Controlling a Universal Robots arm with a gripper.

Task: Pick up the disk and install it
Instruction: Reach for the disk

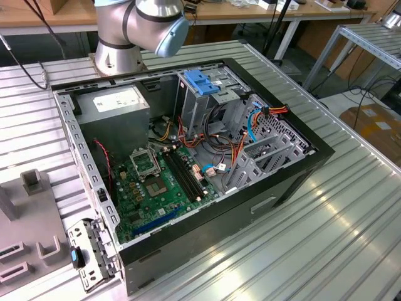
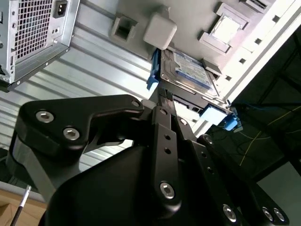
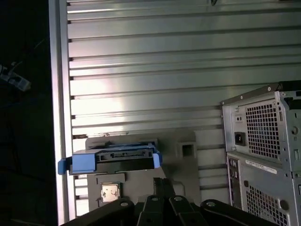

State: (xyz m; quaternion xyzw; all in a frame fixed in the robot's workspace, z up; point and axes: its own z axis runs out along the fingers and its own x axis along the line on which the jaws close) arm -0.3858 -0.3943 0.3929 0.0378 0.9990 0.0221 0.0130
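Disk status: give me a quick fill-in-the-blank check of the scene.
The disk has ___ rail tabs. It lies on a grey fixture plate, ___ the computer case. The gripper is nearest to the ___.
Missing: blue; outside; disk.

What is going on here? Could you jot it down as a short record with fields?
disk: dark drive with blue tabs, resting on a grey holder
gripper: close beside the disk, contact unclear
computer case: open on the metal table, disk not yet inside
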